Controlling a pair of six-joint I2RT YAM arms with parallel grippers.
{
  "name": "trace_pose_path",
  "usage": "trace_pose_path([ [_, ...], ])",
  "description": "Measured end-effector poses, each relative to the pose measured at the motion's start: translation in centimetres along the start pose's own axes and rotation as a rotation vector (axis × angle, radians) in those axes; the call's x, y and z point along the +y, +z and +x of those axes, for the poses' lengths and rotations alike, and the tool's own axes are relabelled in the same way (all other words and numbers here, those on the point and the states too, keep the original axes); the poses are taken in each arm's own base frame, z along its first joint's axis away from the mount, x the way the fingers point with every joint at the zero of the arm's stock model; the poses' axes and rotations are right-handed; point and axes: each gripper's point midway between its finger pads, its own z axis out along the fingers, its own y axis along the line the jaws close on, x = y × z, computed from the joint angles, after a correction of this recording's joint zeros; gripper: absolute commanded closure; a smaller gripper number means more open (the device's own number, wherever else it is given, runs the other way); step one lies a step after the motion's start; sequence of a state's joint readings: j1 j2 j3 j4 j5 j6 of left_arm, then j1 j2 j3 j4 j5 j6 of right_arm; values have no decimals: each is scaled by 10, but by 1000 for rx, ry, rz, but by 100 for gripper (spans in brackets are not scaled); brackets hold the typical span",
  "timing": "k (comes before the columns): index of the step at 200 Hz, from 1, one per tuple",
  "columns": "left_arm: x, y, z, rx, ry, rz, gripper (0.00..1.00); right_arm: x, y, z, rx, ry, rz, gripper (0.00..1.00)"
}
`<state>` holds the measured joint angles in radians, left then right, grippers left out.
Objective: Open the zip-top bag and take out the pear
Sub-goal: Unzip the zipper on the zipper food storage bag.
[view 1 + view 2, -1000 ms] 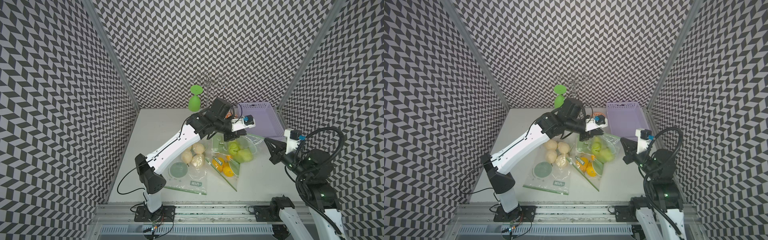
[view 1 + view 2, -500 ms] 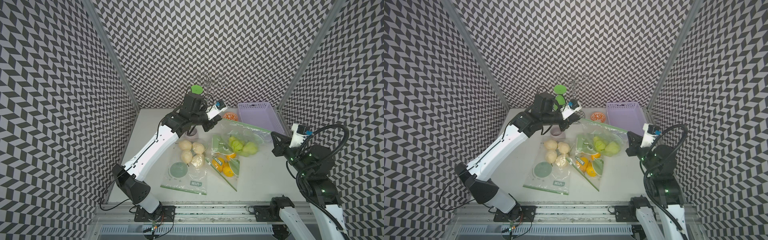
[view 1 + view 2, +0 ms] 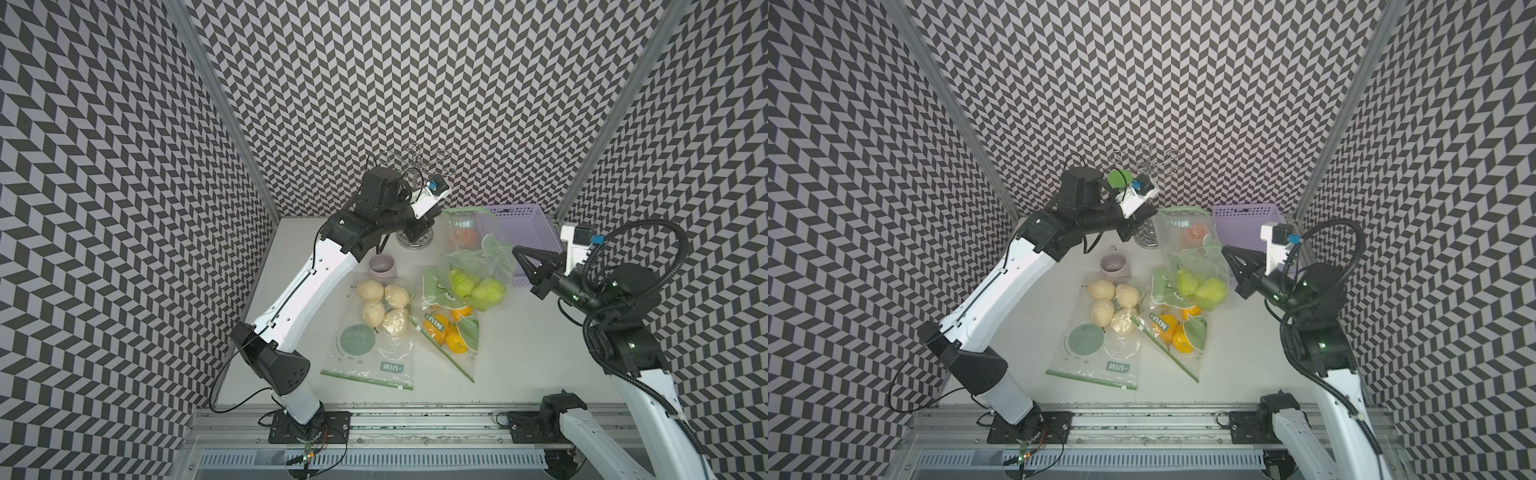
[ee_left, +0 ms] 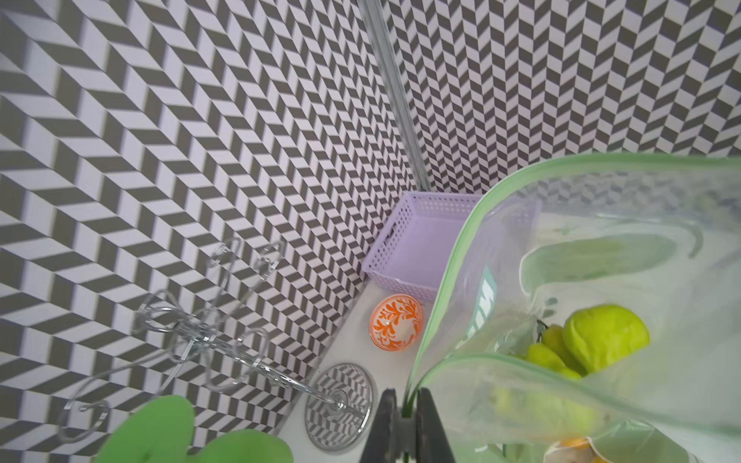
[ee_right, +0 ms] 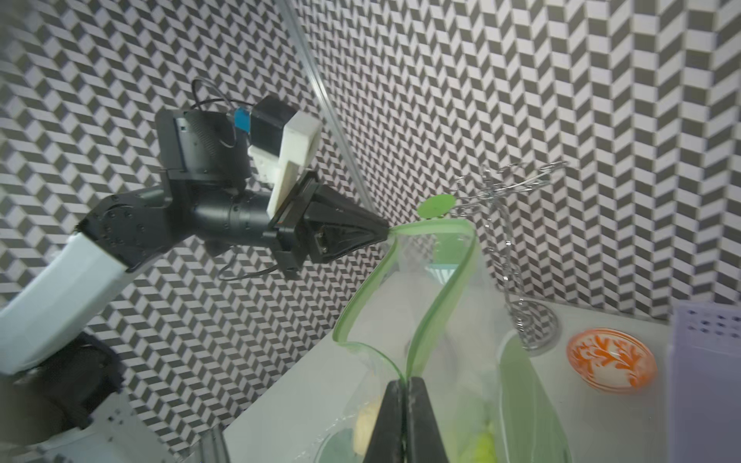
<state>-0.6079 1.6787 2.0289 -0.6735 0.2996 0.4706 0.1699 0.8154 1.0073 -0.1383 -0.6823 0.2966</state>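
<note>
Opening looks done. Your left gripper (image 4: 405,419) is clamped on the green seal of the clear plastic zip-top bag (image 3: 478,253), and your right gripper (image 5: 405,387) pinches the opposite point, so the mouth gapes. The green pears (image 3: 478,289) lie inside, over the white table's (image 3: 519,353) middle, a little right of centre. No pear is out yet.

My left arm stretches far forward with the wrist level. Both jaws of the left gripper (image 5: 385,231) are pressed together on the rim of the zip-top bag (image 3: 478,257). My right arm is folded upright. The right gripper (image 5: 405,387) is pinched tight on that same rim, tips pointing toward the left's.
</note>
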Motion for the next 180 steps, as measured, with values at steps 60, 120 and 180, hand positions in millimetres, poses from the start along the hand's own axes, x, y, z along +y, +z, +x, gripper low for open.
trace_pose_path([
  [60, 22, -35, -41, -97, 39, -88, 100, 28, 68, -8, 28, -21, -87, 100],
  [120, -54, -15, -3, -18, 34, 92, 99, 17, 14, 108, 86, 477, 10, 100],
  [180, -133, 19, 32, 46, 31, 275, 99, -5, -44, 165, 84, 738, 238, 68],
])
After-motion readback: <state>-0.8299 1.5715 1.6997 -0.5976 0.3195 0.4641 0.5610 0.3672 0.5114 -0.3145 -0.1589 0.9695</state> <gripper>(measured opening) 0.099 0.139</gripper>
